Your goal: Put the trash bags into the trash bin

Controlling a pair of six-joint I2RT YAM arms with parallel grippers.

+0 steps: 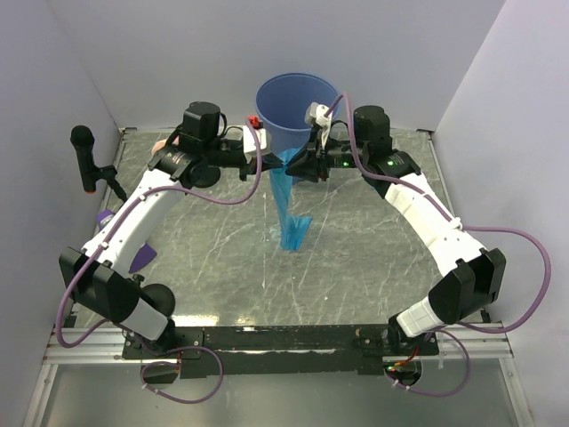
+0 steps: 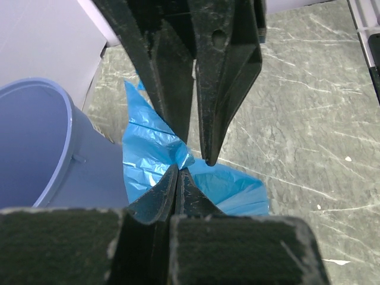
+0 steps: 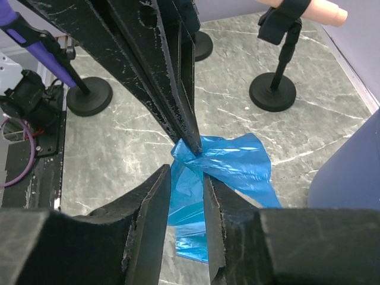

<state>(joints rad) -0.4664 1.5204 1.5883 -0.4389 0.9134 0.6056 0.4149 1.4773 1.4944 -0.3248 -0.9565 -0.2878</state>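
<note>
The left tool (image 2: pixel 179 172) pinches a thin bright-blue film trash bag (image 2: pixel 148 154). The right tool (image 3: pixel 187 178) straddles it, slightly spread.

A black round-based stand (image 3: pixel 272 89) clamps a peach object (image 3: pixel 320 10) above the marbled table (image 3: pixel 237 65).

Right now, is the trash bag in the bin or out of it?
Out. The trash bag hangs outside the trash bin, beside its wall, pinched in the shut left gripper.
</note>
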